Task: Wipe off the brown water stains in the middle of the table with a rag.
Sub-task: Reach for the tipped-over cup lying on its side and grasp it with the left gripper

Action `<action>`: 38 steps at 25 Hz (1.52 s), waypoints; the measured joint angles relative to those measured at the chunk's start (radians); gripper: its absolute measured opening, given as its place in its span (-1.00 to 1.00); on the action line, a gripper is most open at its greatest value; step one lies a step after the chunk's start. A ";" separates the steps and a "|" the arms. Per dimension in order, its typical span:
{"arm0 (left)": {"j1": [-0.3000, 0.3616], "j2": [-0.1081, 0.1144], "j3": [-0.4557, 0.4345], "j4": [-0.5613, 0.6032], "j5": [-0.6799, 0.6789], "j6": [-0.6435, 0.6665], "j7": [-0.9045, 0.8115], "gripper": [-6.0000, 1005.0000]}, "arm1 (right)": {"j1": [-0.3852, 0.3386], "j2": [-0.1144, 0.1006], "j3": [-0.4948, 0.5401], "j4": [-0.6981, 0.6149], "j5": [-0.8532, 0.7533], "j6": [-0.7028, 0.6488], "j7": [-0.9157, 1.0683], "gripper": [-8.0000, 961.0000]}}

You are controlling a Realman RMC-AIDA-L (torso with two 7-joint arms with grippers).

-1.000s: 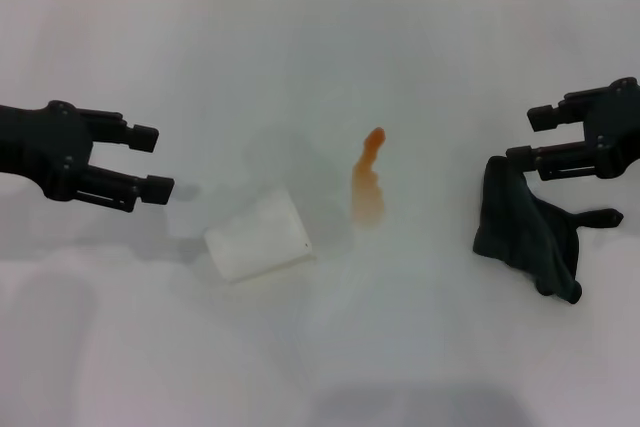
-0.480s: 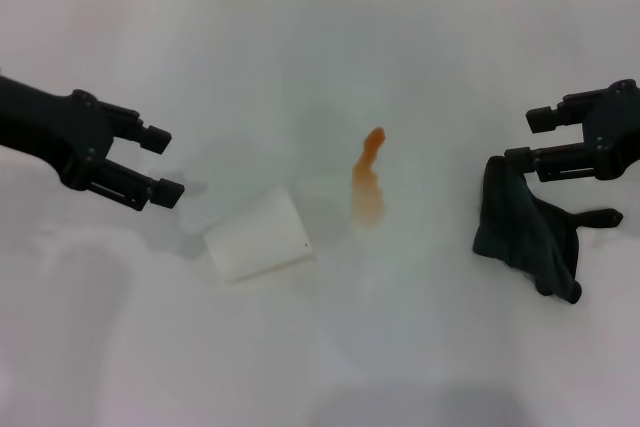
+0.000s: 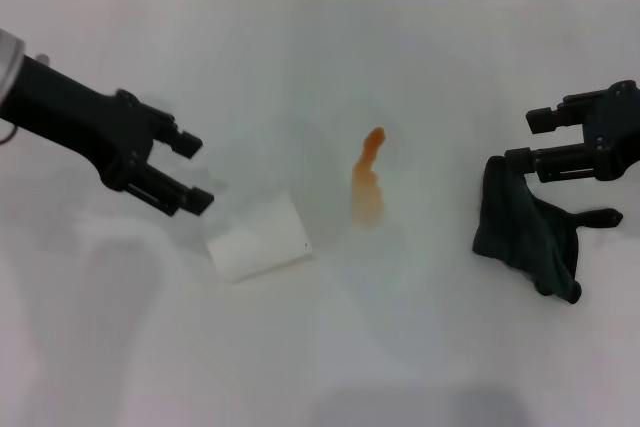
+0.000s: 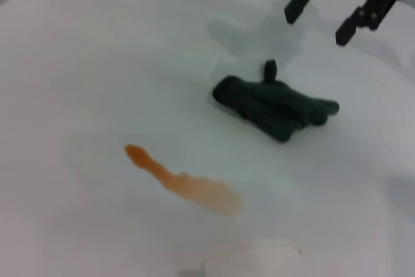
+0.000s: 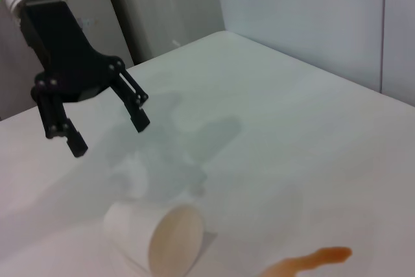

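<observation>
White table (image 3: pixel 420 57) fills the head view; the brown water stains (image 3: pixel 367 179) sit intact at frame centre, with the rag (image 3: pixel 528 228) crumpled at right and a tipped paper cup (image 3: pixel 258 237) left of centre. Right gripper (image 3: pixel 537 139) hovers just above the rag's upper edge, fingers spread and empty; left gripper (image 3: pixel 196 173), also wide open, hangs beside the cup. Judgement: 0 wiping done, rag not yet grasped.

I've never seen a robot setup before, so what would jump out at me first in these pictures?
Probably the brown water stains, an orange-brown streak in the middle of the white table. Next, the dark rag crumpled on the robot's right, just below the open right hand. On the left, a white paper cup lies tipped on its side, with the open left hand hovering close by.
</observation>
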 joint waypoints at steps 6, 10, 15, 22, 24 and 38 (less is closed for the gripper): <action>-0.017 -0.032 0.000 0.015 0.042 -0.039 -0.001 0.65 | -0.001 0.001 0.000 0.000 0.000 0.001 0.000 0.34; -0.018 -0.038 0.000 0.016 0.043 -0.053 -0.002 0.65 | -0.001 0.002 0.000 0.000 0.000 0.001 -0.001 0.34; -0.025 -0.060 0.000 0.017 0.078 -0.088 -0.009 0.64 | -0.001 0.002 -0.001 0.000 0.000 0.001 -0.001 0.34; -0.028 -0.090 0.000 0.026 0.107 -0.141 -0.014 0.63 | -0.002 0.002 -0.011 0.001 0.000 0.001 0.000 0.34; -0.028 -0.090 -0.001 0.040 0.108 -0.149 -0.016 0.63 | -0.003 0.002 -0.011 0.001 0.000 0.000 0.000 0.34; -0.041 -0.099 -0.002 0.057 0.106 -0.198 -0.016 0.61 | -0.008 0.002 -0.011 0.001 0.008 0.000 0.000 0.34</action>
